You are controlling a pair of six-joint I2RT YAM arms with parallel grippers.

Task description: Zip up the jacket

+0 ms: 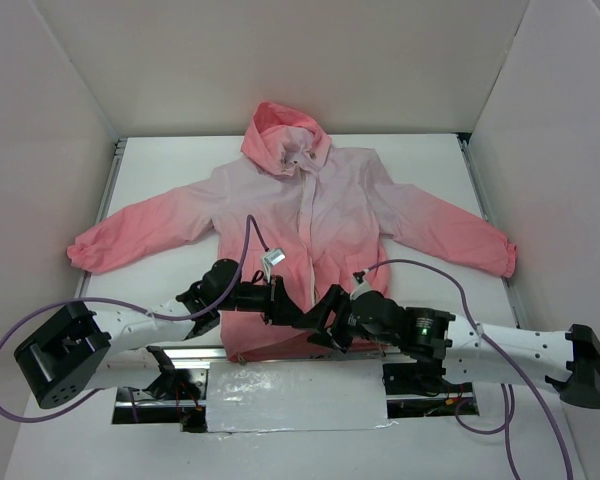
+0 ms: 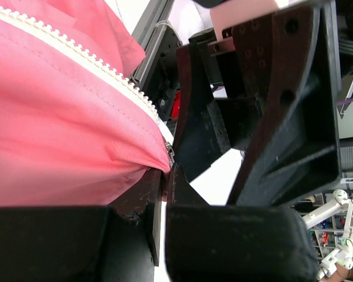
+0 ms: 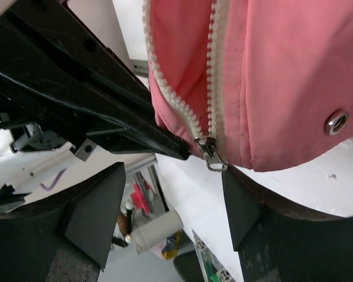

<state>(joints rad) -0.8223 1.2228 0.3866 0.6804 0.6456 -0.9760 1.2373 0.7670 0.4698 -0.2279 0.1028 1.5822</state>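
Right wrist view: the zipper slider (image 3: 210,154) sits at the hem (image 3: 270,158) of the jacket (image 1: 330,210), held up off the worktop (image 1: 180,165). Right fingers (image 3: 91,220) gape wide around it; left fingers (image 2: 135,205) pinch the hem. Thin, limp, probably slippery fabric: grip the slider's tab.

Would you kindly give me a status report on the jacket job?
Left fingers shut on jacket hem. Right fingers open around slider. Slider at hem, teeth above unjoined. Nothing blocking.
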